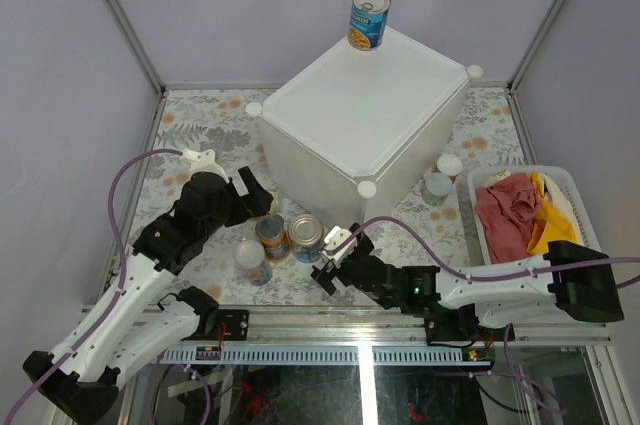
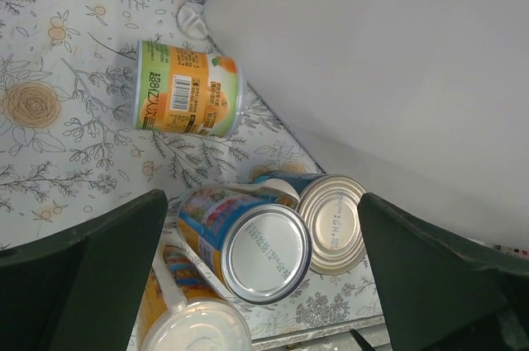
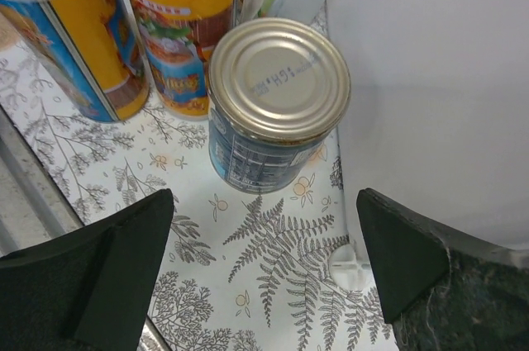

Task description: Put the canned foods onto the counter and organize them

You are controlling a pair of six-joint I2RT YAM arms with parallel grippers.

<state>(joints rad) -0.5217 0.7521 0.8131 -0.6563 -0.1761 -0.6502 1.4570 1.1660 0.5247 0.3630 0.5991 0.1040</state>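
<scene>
The counter [image 1: 370, 115] is a white box in the middle of the table, and one blue-and-yellow can [image 1: 368, 19] stands on its far corner. Three cans stand grouped by its near left side: a blue one [image 1: 306, 238], a yellow-blue one [image 1: 272, 237] and a white-lidded one [image 1: 253, 260]. My left gripper [image 1: 256, 195] hangs open over them, above the silver-topped can [image 2: 248, 244]. An orange can [image 2: 188, 89] lies on its side further back. My right gripper [image 1: 335, 255] is open just short of the blue can [image 3: 277, 103], with nothing between its fingers.
Two small white-lidded cans [image 1: 450, 167] [image 1: 436, 186] stand right of the counter. A white basket [image 1: 565, 180] holding cloths sits at the right edge. The counter's wall [image 3: 430, 78] is close behind my right gripper. A metal rail [image 1: 380, 320] runs along the table's near edge.
</scene>
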